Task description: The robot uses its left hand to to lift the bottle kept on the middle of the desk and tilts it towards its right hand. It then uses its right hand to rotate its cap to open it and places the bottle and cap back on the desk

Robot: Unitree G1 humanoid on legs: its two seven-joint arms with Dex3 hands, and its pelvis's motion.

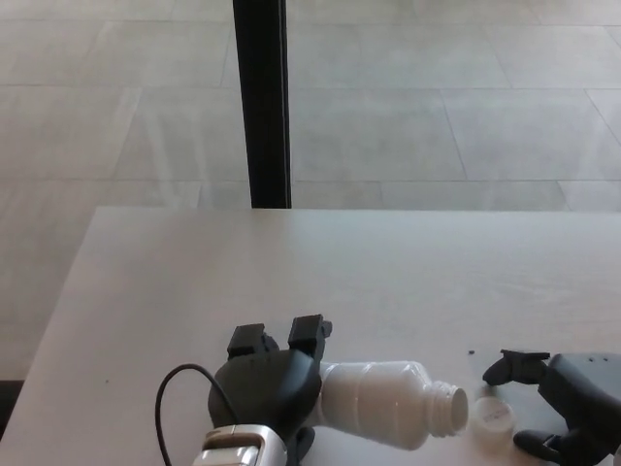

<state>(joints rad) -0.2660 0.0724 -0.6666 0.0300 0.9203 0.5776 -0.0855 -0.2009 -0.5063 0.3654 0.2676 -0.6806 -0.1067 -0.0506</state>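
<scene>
Head view: pale desk (291,272), tiled floor (437,116).

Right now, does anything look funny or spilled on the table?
Nothing is spilled. The white bottle is tipped almost sideways in the left hand, its mouth open toward the right hand. Its cap lies on the desk just past the mouth, beside the right hand's spread fingers.

I looked down at a pale desk (291,282) with a smooth, light top. Its far edge ran straight across my view. Past that edge the floor (437,116) was made of big grey tiles with thin lines between them. The tiles looked a bit shiny. A dark, straight post (261,102) stood up behind the desk.
</scene>
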